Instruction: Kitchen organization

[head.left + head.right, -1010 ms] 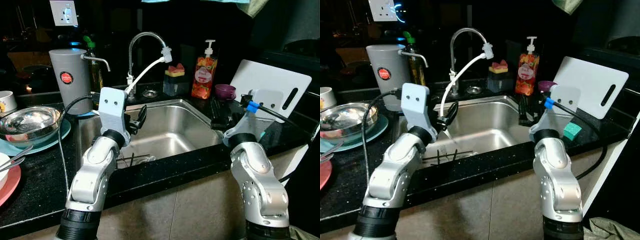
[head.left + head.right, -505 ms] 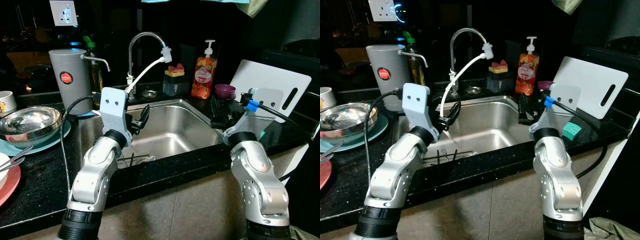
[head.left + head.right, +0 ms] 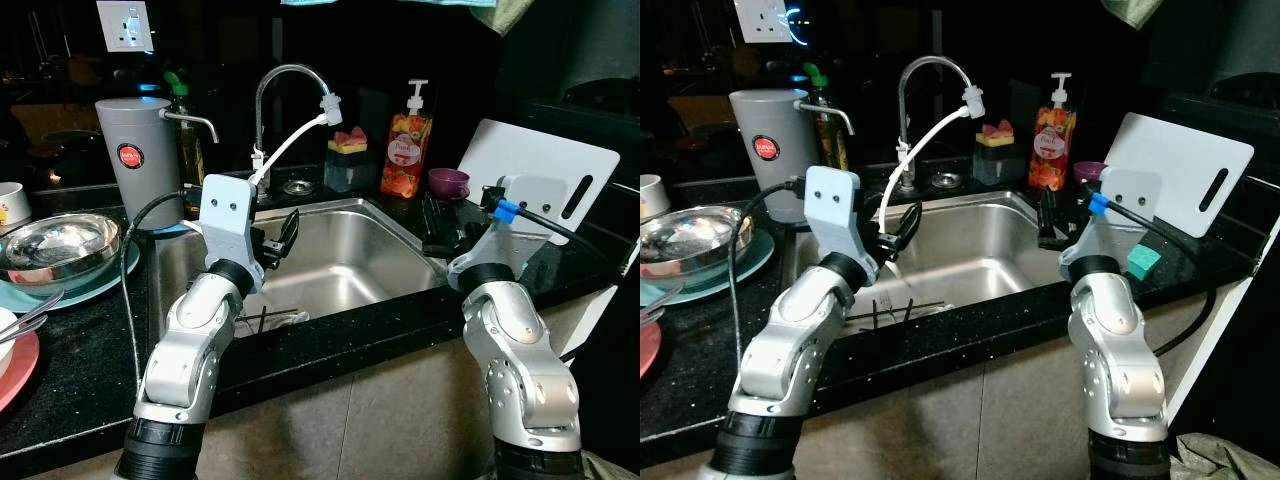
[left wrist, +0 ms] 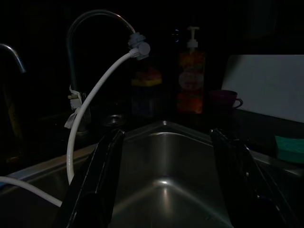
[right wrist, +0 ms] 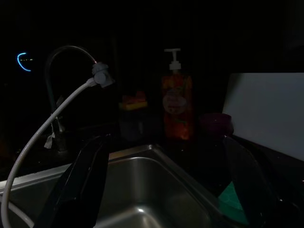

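Both the left gripper (image 4: 164, 185) and right gripper (image 5: 166, 190) were held spread and empty above the stainless-steel sink (image 3: 340, 255); dark utensils (image 3: 890, 308) remained inside, so organization was judged barely begun.

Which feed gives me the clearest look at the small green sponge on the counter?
The right eye view: the small green sponge sits lit and unblocked on the black counter below the white cutting board. In the left eye view the right arm hides most of it; both wrist views show a dim green patch.

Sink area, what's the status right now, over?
Left gripper open above the sink, holding nothing. Right gripper open at the sink's right rim. Utensils lie in the basin. White hose hangs near the left gripper.
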{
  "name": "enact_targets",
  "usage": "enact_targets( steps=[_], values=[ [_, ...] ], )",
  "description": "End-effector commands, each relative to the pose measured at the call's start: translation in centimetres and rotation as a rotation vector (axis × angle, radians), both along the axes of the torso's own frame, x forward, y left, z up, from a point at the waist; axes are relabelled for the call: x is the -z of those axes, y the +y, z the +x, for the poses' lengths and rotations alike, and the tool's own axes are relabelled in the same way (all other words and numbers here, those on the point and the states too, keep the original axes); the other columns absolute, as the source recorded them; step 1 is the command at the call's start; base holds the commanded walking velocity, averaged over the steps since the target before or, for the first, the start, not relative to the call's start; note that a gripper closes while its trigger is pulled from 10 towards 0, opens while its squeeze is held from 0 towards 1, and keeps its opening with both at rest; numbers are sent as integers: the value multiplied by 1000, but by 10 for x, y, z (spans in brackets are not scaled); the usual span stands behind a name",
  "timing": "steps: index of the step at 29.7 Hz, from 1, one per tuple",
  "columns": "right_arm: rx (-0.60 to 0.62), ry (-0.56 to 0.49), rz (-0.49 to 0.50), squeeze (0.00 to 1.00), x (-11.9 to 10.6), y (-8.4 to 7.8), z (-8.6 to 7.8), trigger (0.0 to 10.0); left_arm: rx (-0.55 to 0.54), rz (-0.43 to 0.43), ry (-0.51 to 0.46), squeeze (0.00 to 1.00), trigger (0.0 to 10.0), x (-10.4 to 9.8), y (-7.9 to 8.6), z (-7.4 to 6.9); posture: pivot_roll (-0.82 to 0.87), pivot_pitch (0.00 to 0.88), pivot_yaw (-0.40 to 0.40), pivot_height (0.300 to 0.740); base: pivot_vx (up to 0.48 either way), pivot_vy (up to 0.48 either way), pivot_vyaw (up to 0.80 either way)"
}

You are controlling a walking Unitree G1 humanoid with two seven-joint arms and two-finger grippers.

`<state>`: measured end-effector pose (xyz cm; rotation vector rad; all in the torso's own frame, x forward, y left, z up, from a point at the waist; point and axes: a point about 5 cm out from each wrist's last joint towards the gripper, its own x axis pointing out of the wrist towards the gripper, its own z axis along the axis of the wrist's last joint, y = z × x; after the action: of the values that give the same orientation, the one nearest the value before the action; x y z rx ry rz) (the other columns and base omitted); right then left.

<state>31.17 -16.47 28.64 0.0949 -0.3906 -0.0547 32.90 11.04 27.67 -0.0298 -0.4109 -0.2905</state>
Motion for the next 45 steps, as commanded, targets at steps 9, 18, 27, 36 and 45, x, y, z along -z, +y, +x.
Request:
enact_targets(
  steps=[9, 18, 27, 36, 45],
  values=[
    [-15, -16, -7, 0, -5, 2, 4, 10000, -19, 1, -14, 0, 10000, -2, 4, -1, 22, 0, -68, 740, 0, 0, 0],
    [-17, -16, -8, 0, -6, 2, 4, 10000, -23, 3, -16, 0, 10000, -2, 3, -1, 24, 0, -72, 740, 0, 0, 0],
    [-24, -19, -10, 0, -7, 2, 5, 10000, -32, 1, -17, 0, 10000, -2, 5, 0, 28, 0, -76, 740, 0, 0, 0],
    [-23, -19, -9, 0, -6, 2, 6, 10000, -33, 1, -20, 0, 10000, -3, 5, 0, 28, 0, -76, 740, 0, 0, 0],
    [-22, -10, -9, 0, -4, 3, 6, 10000, -30, 4, -22, 0, 10000, -4, 4, 0, 27, 0, -70, 740, 0, 0, 0]
  ],
)
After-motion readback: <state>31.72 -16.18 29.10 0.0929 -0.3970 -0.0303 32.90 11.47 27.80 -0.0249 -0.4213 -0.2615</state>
